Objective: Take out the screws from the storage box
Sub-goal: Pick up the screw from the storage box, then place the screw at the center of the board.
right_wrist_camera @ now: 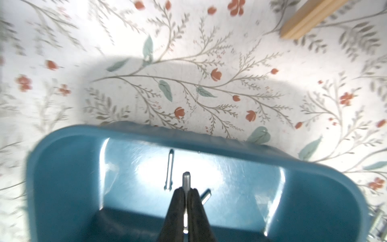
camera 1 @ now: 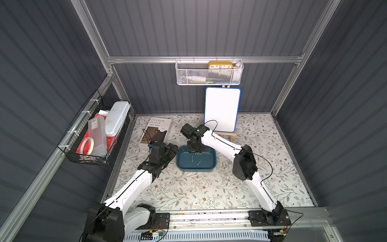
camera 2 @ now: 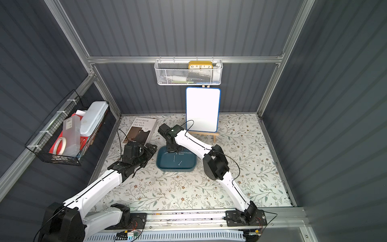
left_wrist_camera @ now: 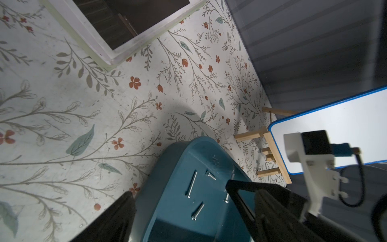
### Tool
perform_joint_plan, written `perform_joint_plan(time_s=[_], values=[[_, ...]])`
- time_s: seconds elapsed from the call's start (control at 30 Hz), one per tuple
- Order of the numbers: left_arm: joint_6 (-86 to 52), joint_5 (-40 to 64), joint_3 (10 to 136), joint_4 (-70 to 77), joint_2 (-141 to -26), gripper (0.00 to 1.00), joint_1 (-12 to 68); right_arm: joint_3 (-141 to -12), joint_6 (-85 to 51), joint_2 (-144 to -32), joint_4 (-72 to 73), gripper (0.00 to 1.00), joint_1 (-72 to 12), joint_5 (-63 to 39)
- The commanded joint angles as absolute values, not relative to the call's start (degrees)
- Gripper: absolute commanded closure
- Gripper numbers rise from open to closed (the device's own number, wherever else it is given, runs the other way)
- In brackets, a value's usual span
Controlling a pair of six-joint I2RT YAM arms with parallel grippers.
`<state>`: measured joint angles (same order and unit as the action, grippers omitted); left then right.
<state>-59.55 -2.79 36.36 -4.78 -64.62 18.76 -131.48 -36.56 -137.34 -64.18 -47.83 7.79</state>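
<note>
Right gripper (right_wrist_camera: 186,194) pinching one screw (right_wrist_camera: 186,178), low over storage box (right_wrist_camera: 52,167).
Screw axis in line with jaws; left gripper (camera 1: 172,149) spread at box's left wall.

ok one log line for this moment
right claw: shut on screw in storage box | left claw: open, at box edge | other screws: loose in box

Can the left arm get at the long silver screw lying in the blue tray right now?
Probably yes. The left claw stands open at the edge of the shallow teal plastic tray, with the long silvery metal screw loose nearby. The right claw, shut on another screw farther in, might crowd it.
</note>
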Motion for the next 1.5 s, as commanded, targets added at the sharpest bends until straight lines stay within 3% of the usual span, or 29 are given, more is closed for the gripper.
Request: perform_joint_plan(time_s=[0.0, 0.37, 0.83, 1.1, 1.47], values=[[-59.5, -1.5, 37.4, -5.2, -64.6, 0.08, 18.6, -130.4, -36.3, -135.4, -66.2, 0.98, -47.9, 9.0], [-56.4, -0.3, 39.7, -7.6, -65.2, 0.08, 18.6, -113.1, -37.6, -119.1, -62.0, 0.98, -47.1, 11.6], [-54.3, -1.8, 41.0, -8.1, -66.3, 0.08, 18.6, -73.3, -39.9, -92.7, -52.6, 0.98, -39.4, 12.3], [-53.9, -1.7, 40.3, -8.0, -67.3, 0.07, 18.6, -62.3, -40.9, -95.6, -44.3, 0.97, -39.1, 8.3], [-54.6, -0.9, 38.3, -7.5, -66.0, 0.07, 18.6, -60.7, -39.5, -102.6, -40.7, 0.94, -39.1, 8.7]])
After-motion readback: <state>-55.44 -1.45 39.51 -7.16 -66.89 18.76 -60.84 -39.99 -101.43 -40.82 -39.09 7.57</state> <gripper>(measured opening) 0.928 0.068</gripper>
